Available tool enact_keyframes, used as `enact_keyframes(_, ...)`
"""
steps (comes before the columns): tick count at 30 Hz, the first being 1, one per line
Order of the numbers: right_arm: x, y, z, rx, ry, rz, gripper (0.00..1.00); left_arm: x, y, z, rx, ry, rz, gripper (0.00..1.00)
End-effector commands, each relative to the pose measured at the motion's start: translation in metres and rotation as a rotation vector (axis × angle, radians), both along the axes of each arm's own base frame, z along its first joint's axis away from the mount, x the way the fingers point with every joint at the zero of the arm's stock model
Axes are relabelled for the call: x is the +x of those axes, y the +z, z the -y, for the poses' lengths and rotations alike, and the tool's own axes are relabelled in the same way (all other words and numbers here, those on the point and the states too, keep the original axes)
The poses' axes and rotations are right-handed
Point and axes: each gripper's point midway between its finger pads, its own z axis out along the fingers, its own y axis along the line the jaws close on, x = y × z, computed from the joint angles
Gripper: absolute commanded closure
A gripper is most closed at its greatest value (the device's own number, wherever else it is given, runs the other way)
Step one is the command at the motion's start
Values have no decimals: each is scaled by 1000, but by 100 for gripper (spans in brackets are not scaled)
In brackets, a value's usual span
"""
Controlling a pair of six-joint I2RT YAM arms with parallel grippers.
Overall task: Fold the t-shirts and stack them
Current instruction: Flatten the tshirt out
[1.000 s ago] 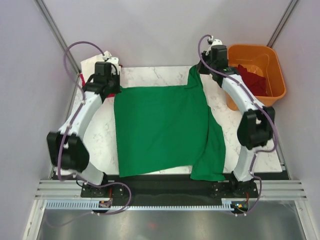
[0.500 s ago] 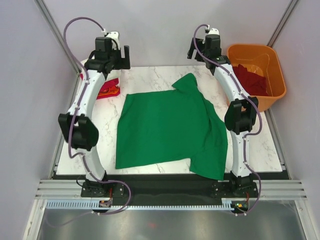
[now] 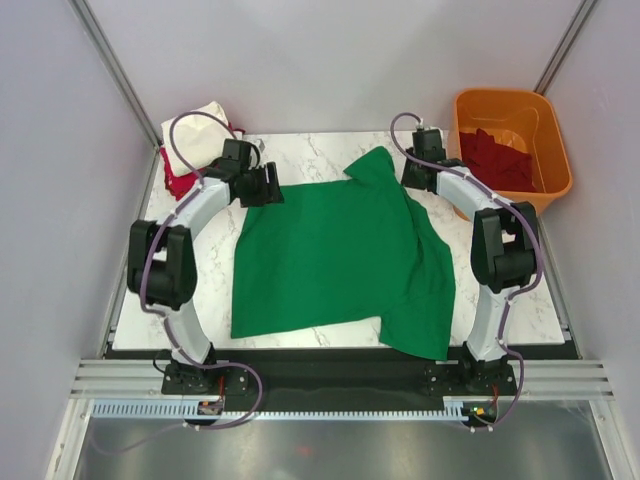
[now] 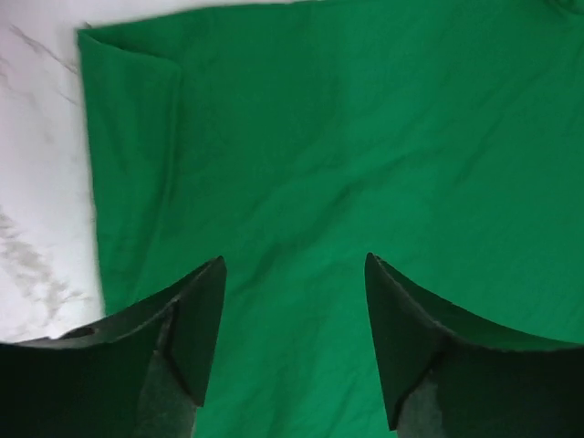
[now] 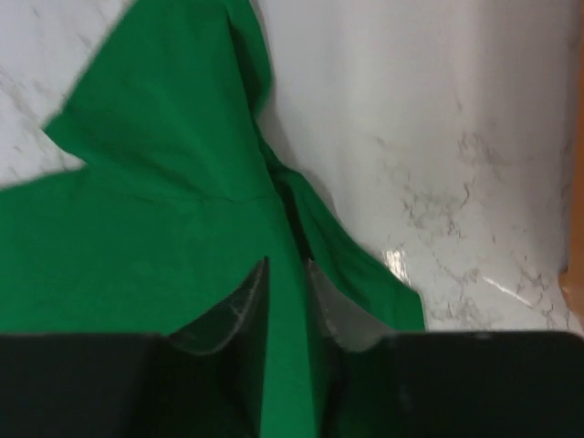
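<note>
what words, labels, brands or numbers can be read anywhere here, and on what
None can be read.
The green t-shirt, the orange tub and the marble table show no print.
Any marking on the arm bases is too small to read.

We see pale lilac-grey walls on three sides, with a slanted metal post in each far corner. A white marble-patterned table fills the middle. Aluminium rails run along its near side, before a shiny metal floor. The light is soft and even.
</note>
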Motion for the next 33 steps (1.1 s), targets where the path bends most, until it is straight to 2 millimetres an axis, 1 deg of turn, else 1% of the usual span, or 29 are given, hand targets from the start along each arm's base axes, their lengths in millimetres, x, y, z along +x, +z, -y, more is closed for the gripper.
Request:
enact_keyframes(1,-8,26,-6,65,16,61,76,29,4,28,-129,12,45,34)
enact_keyframes(2,-15,20,-7,73,25,44,78,32,-3,25,-109,32,38,35)
enact_keyframes(3,-19,29,-11,98,45,57,80,35,-9,20,-87,56,29,36)
enact_keyframes(4,-22,30,-14,107,55,59,80,37,-19,14,-59,76,16,36)
enact_keyframes(5,-28,27,-14,110,61,50,80,40,-27,6,-13,103,14,36)
enact_keyframes(6,-31,35,-14,122,57,64,80,41,-32,2,9,116,9,36)
enact_keyframes(7,-34,36,-15,129,66,65,80,42,-45,-2,35,126,-8,36)
enact_keyframes(9,-37,40,-15,136,64,77,82,45,-50,-4,77,133,-4,36)
enact_keyframes(10,-37,42,-15,137,64,83,82,45,-54,-5,132,146,6,36)
enact_keyframes(11,-38,44,-15,139,63,86,82,47,-53,-6,181,143,23,36)
enact_keyframes(12,-39,46,-20,153,85,86,83,47,-53,-8,227,156,36,36)
enact_keyframes(14,-38,48,-21,160,91,90,83,49,-48,-12,342,182,78,35)
enact_keyframes(16,-39,50,-24,170,101,90,83,56,-45,-18,446,194,110,35)
enact_keyframes(19,-39,48,-25,176,107,86,84,65,-50,-24,521,191,116,37)
enact_keyframes(20,-40,48,-26,177,110,85,84,71,-53,-25,543,181,117,37)
enact_keyframes(22,-40,48,-27,180,113,86,85,76,-55,-27,576,175,119,38)
enact_keyframes(23,-39,48,-26,179,111,86,85,80,-53,-26,582,173,124,39)
enact_keyframes(24,-39,48,-26,181,112,88,85,82,-62,-28,600,169,110,39)
enact_keyframes(25,-40,47,-27,183,113,86,86,84,-63,-31,622,173,111,40)
enact_keyframes(26,-40,46,-28,182,116,86,86,88,-62,-29,630,169,115,43)
enact_keyframes(27,-40,46,-28,186,117,85,87,89,-64,-31,641,173,109,44)
enact_keyframes(28,-40,45,-28,187,118,83,87,89,-70,-32,649,171,97,45)
enact_keyframes(29,-39,43,-28,187,119,80,87,92,-69,-30,646,167,102,48)
enact_keyframes(31,-38,43,-29,190,119,81,88,92,-74,-30,653,161,89,49)
enact_keyframes(33,-38,40,-30,191,123,76,88,93,-74,-30,656,158,89,50)
